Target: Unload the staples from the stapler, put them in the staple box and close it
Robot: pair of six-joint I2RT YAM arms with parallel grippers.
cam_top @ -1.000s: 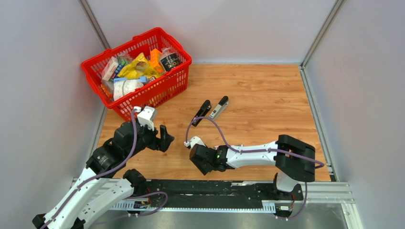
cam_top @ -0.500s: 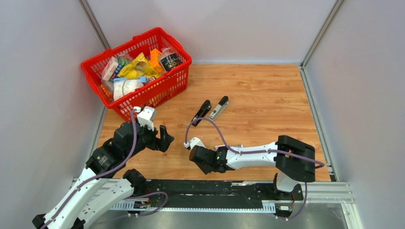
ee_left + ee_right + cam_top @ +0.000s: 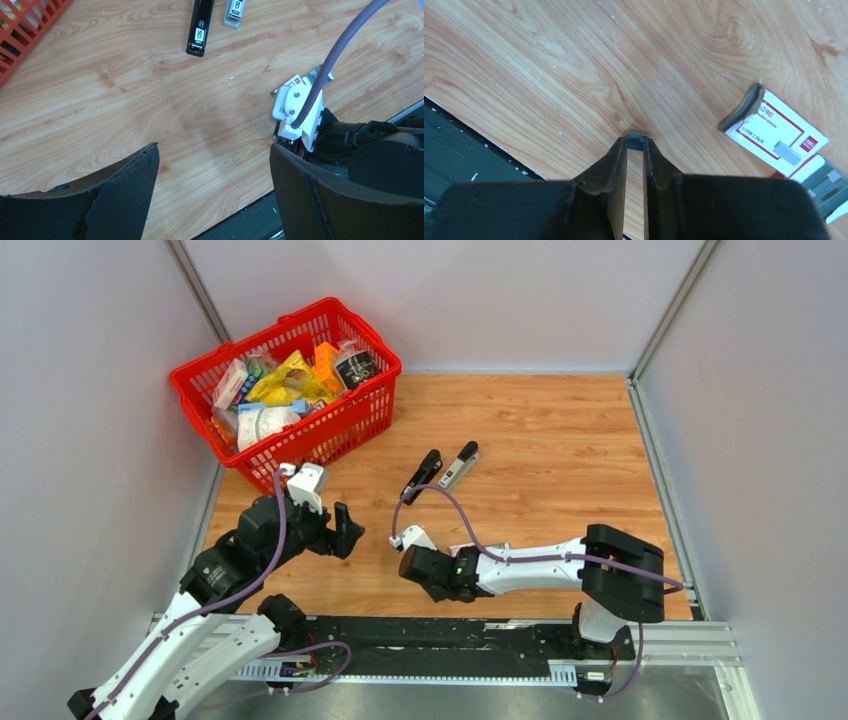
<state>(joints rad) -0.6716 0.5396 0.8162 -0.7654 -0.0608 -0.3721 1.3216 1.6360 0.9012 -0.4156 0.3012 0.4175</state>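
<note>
Two staplers lie side by side mid-table, the black one left, the silver one right. They also show at the top of the left wrist view (image 3: 200,30). My right gripper (image 3: 408,567) is low over the wood near the front edge and is shut on a short grey strip of staples (image 3: 637,135), held at the fingertips (image 3: 621,150) just above the table. My left gripper (image 3: 345,530) hovers to the left, open and empty (image 3: 212,165), with bare wood between its jaws.
A red basket (image 3: 330,435) full of packets stands at the back left. A small white-and-red box (image 3: 774,132) lies on the wood just right of my right gripper; a corner shows in the left wrist view (image 3: 296,80). A black rail runs along the near edge.
My right gripper has shifted slightly away from the near edge and has just shut on the staples. The left arm has barely moved.
</note>
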